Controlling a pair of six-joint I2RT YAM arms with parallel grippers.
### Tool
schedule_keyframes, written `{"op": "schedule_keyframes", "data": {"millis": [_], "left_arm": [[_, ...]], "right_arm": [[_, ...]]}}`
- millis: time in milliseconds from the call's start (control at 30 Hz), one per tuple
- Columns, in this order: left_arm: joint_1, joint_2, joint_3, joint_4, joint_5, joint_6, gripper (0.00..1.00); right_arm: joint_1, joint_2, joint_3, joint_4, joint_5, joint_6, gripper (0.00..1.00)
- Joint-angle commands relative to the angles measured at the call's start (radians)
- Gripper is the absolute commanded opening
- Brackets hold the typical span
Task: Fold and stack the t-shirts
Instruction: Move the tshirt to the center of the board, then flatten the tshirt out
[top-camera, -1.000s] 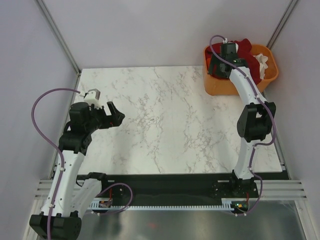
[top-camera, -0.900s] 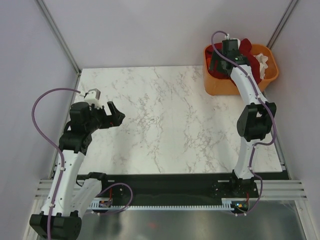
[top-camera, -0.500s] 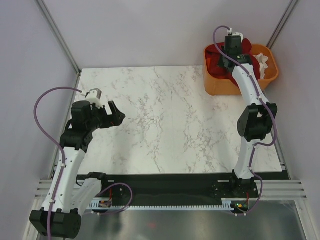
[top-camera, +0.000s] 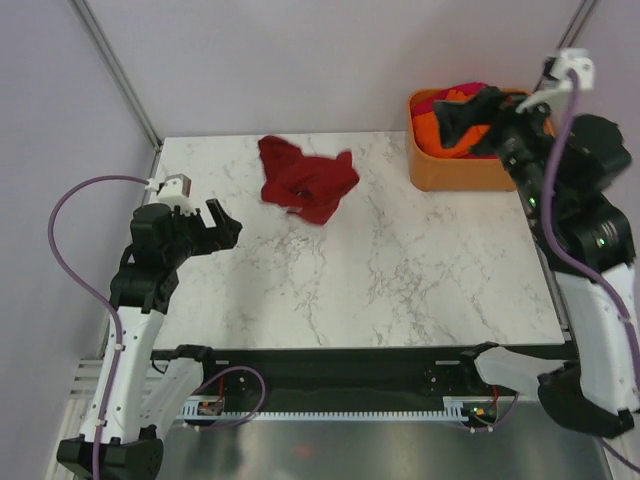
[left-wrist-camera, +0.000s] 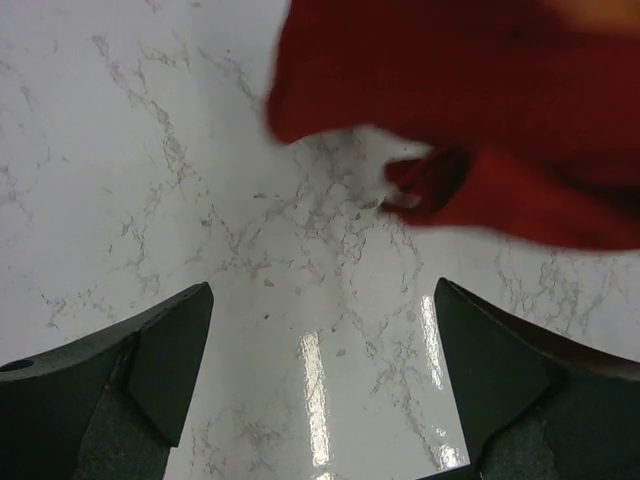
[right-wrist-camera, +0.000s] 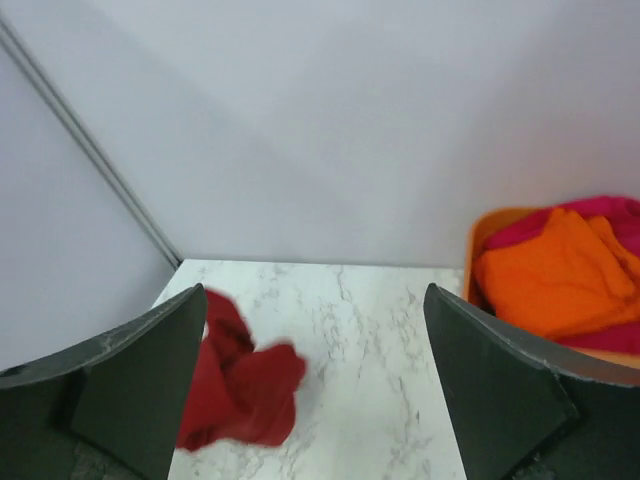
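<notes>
A dark red t-shirt (top-camera: 303, 184) flies crumpled through the air above the marble table (top-camera: 380, 270), left of centre. It looks blurred in the right wrist view (right-wrist-camera: 240, 390) and fills the top of the left wrist view (left-wrist-camera: 480, 100). An orange shirt (right-wrist-camera: 555, 272) and a magenta-pink one (right-wrist-camera: 600, 213) lie in the orange tub (top-camera: 470, 170). No white shirt shows. My left gripper (top-camera: 224, 224) is open and empty, just short of the red shirt. My right gripper (top-camera: 472, 118) is open and empty, raised high in front of the tub.
The tub stands at the table's back right corner. Grey walls close in the back and sides, with a metal post (right-wrist-camera: 90, 150) at the back left. The right arm (top-camera: 585, 220) reaches over the table's right edge.
The red shirt has left the tub and is still in the air over the table. My right arm has lifted out of the tub and swung up and back. The left gripper barely moved.
</notes>
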Motion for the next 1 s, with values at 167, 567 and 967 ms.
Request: {"op": "schedule_keyframes", "data": {"millis": [167,567,967], "left_arm": [[-0.003,-0.024,0.072,-0.093,-0.016,-0.040,1.00],[0.014,0.213,0.052,-0.103,-0.113,-0.121,0.98],[-0.003,0.404,-0.087,0.132,-0.071,-0.293,0.60]], "right_arm": [[-0.010,-0.084,-0.575,-0.142,0.168,0.253,0.98],[0.421,0.186,-0.830,0.226,-0.043,0.371,0.98],[0.427,0.304,-0.794,0.245,-0.058,0.282,0.98]]}}
